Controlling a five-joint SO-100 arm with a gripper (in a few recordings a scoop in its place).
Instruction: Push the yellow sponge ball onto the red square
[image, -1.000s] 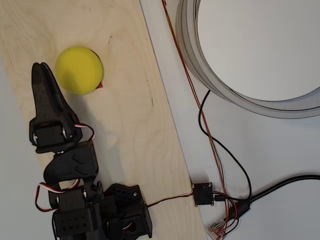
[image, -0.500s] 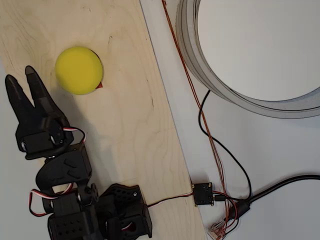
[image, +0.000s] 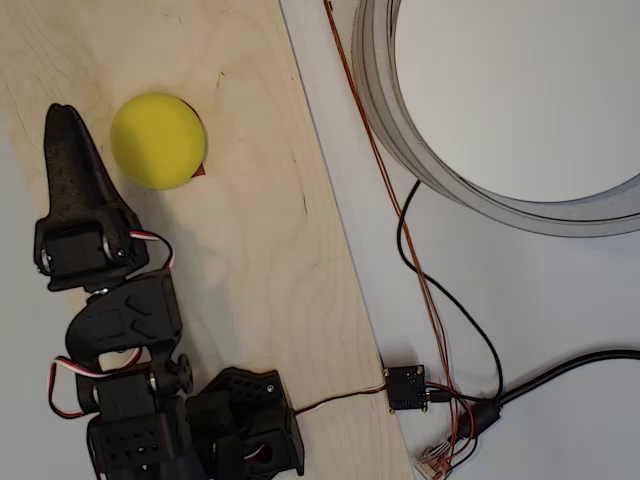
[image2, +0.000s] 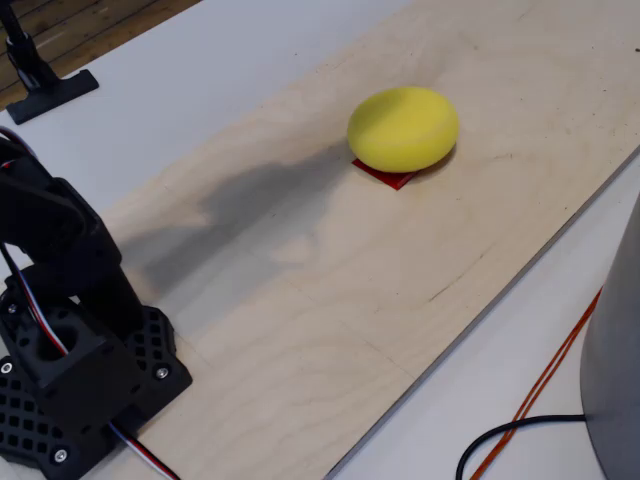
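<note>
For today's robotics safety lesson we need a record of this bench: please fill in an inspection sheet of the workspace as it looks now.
Surface: pale plywood board lying on a white table.
Job's things: bright yellow round foam ball sits over the small orange-red flat patch; only an edge of the patch shows.
Clutter: nothing seen on the board.
Grippers: black two-finger gripper, fingers together, beside the ball in the overhead view, not touching it.
Cables: black cable and thin orange wires run to a small black box at the board's edge.
Surroundings: large grey ring-shaped object on the table.
</note>
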